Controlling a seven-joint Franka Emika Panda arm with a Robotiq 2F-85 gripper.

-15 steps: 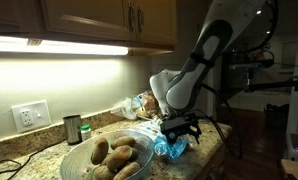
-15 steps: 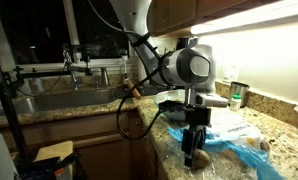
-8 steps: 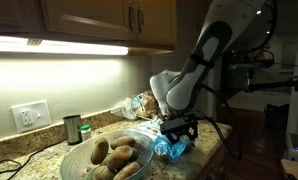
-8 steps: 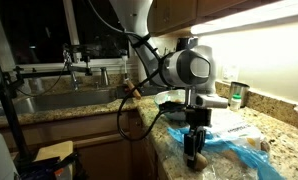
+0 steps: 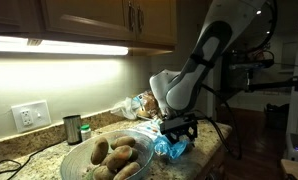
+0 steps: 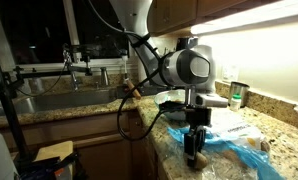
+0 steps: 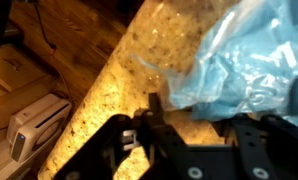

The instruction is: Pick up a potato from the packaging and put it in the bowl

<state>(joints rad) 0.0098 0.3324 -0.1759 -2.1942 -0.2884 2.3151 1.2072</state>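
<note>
The blue packaging (image 5: 172, 148) lies crumpled on the granite counter beside the glass bowl (image 5: 146, 150), which holds several potatoes (image 5: 111, 155). In both exterior views my gripper (image 5: 179, 130) (image 6: 196, 152) points straight down at the near edge of the blue packaging (image 6: 229, 150). Its fingers stand half closed around a tan potato (image 6: 197, 159) that rests on the counter. The wrist view shows my gripper (image 7: 194, 118) with black fingers (image 7: 153, 108) and the blue packaging (image 7: 244, 65) off to the upper right.
A small metal cup (image 5: 72, 128) and a green-capped jar (image 5: 85, 131) stand behind the bowl. A clear bag (image 5: 139, 105) lies by the wall. A sink (image 6: 59, 100) adjoins the counter. The counter edge (image 7: 94, 100) drops to the floor just beside the gripper.
The fingers have closed in from wide apart to half closed around the potato. The arm has stayed in place.
</note>
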